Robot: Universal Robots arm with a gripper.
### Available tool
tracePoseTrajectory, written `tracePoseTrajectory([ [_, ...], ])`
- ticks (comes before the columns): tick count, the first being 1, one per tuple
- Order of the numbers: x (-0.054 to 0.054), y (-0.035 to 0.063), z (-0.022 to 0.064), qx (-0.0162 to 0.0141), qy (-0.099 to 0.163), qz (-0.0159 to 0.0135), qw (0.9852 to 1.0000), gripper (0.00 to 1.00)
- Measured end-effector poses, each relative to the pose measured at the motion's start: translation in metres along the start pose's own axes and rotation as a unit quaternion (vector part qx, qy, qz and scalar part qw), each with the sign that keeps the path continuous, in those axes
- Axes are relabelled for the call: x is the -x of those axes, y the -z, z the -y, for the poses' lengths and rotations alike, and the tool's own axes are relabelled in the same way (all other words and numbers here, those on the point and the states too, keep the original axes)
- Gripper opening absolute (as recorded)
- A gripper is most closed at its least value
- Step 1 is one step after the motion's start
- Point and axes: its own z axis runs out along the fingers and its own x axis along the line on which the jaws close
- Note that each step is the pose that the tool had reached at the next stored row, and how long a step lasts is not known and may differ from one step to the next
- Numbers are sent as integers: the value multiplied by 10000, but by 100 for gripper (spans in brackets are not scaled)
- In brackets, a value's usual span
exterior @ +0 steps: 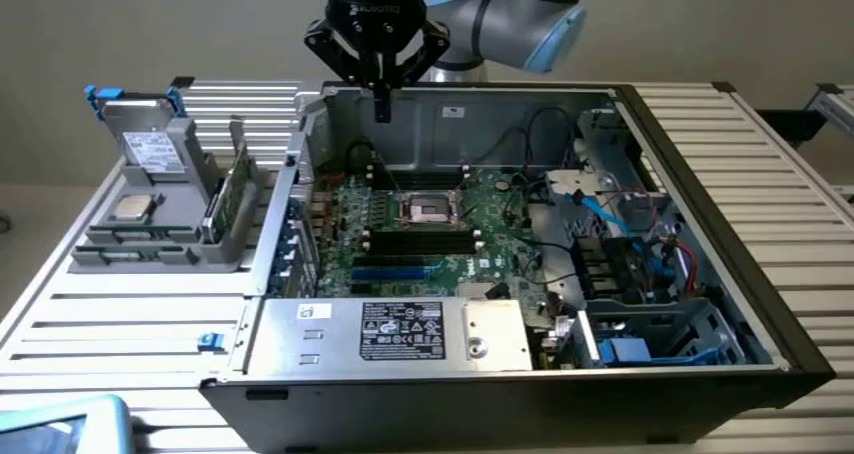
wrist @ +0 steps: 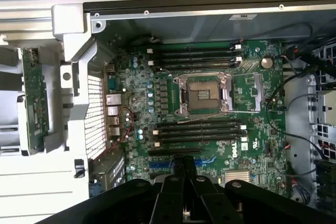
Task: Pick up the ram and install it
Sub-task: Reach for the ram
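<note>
The ram (exterior: 231, 194) is a thin green stick standing on edge in a slot of the grey holder (exterior: 160, 244), at the exterior view's left of the open computer case (exterior: 694, 174). In the wrist view the ram (wrist: 34, 100) sits in the same holder, beside the case wall. My gripper (exterior: 383, 102) hangs above the open case, shut with nothing between its fingers, well apart from the ram. Its fingertips (wrist: 177, 162) meet over the motherboard (wrist: 252, 82). Black memory slots (wrist: 197, 129) lie beside the processor socket (wrist: 205, 94).
A grey drive with blue handles (exterior: 144, 139) and a small silver processor chip (exterior: 131, 209) also sit in the holder. The silver power supply (exterior: 387, 329) covers the case's front. Cables and drive cages (exterior: 627, 234) crowd the exterior view's right side of the case.
</note>
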Motion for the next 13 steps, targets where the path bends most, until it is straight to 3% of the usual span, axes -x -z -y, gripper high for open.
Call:
tracePoseTrajectory([
  [7, -32, 2, 2, -1, 0, 0, 10000, 11],
  [13, -212, 4, 9, 0, 0, 0, 10000, 11],
])
